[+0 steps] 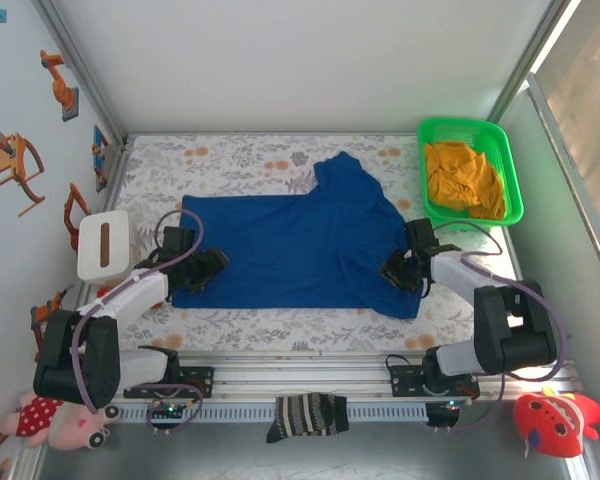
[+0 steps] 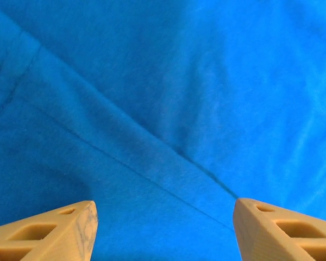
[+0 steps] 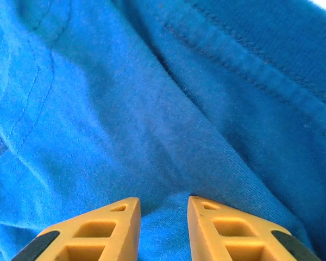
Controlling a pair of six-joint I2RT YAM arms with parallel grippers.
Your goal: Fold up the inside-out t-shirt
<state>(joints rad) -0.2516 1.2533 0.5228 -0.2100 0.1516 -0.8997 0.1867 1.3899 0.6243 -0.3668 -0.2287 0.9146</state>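
Blue inside-out t-shirt [image 1: 290, 250] is lying spread on counter [image 1: 230, 155], just left of green bin [image 1: 510, 170]. Left hand [image 1: 212, 270], at shirt end away from bin, is sitting spread over a seam. Right hand [image 1: 398, 272], bin-side, is partly open over the cloth. Probably best: left is needing both layers before lifting, w/ edges level.

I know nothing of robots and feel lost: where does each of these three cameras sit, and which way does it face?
Top external: above and behind the arms, looking down on the table; both arms, left gripper and right gripper at the t-shirt's edges.
Left wrist: on the left arm, close over cloth; its fingers wide apart.
Right wrist: on the right arm; its fingers slightly apart over cloth.
Shared: all see the t-shirt.
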